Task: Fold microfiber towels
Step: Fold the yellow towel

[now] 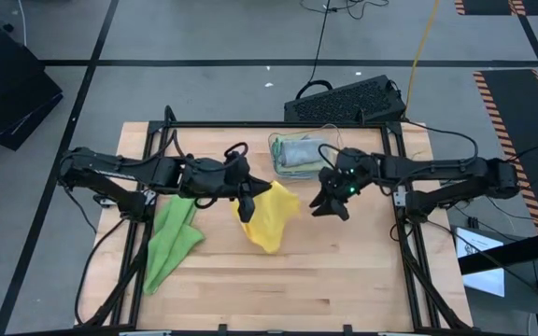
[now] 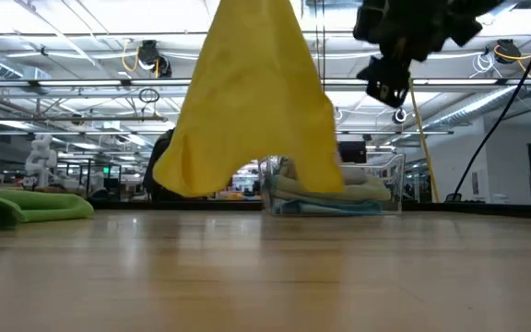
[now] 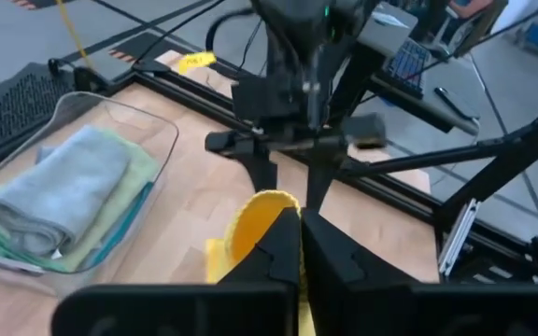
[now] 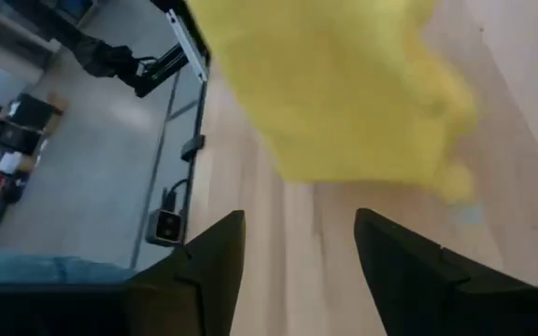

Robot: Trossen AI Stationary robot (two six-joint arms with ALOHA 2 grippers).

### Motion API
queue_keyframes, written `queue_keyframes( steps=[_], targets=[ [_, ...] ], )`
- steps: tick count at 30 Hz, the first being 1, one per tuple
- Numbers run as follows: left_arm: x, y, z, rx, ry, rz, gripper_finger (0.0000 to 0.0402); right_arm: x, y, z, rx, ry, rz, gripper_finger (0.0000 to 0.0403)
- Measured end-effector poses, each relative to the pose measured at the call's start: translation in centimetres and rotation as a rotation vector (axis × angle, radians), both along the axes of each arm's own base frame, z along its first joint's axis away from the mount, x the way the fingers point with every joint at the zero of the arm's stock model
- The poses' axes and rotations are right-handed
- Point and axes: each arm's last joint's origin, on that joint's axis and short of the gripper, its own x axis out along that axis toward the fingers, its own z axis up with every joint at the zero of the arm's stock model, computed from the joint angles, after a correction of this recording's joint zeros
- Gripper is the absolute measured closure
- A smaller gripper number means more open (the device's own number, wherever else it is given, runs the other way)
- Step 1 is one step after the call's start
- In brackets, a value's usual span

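Low view: wooden table (image 2: 265,277) under a bright ceiling-lit hall

1. The table (image 1: 344,280) is pale wood in narrow planks, smooth with a soft sheen in the low view.
2. The yellow towel (image 1: 269,219) is soft matt cloth with a fine nap, draping in loose folds.
3. The green towel (image 1: 169,243), at centre left of the high view, is the same matt, fuzzy cloth.
4. The bin (image 1: 299,154) is clear glossy plastic; the folded towels (image 3: 63,201) inside look plush and matt.
5. The left gripper (image 3: 301,252) and right gripper (image 4: 297,247) are dark matt plastic, smooth-faced.
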Motion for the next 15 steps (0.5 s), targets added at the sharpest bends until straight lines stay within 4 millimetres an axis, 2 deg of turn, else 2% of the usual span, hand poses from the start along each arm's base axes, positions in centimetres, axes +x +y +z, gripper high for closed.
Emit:
queue_keyframes(
  steps=[6,11,15],
  targets=[
    [0.0,0.0,0.0,-0.034,-0.007,0.018,0.0398,-0.5,0.0,-3.7,-0.132,-0.05,-0.152,0.0206],
    [0.0,0.1,0.0,-0.054,-0.016,0.059,0.0393,-0.7,-0.4,-5.2,-0.244,-0.156,-0.261,0.0206],
    [0.1,0.1,0.1,-0.077,-0.033,0.068,0.0398,-0.4,-0.5,-5.8,-0.31,-0.25,-0.261,0.0206]
  ],
)
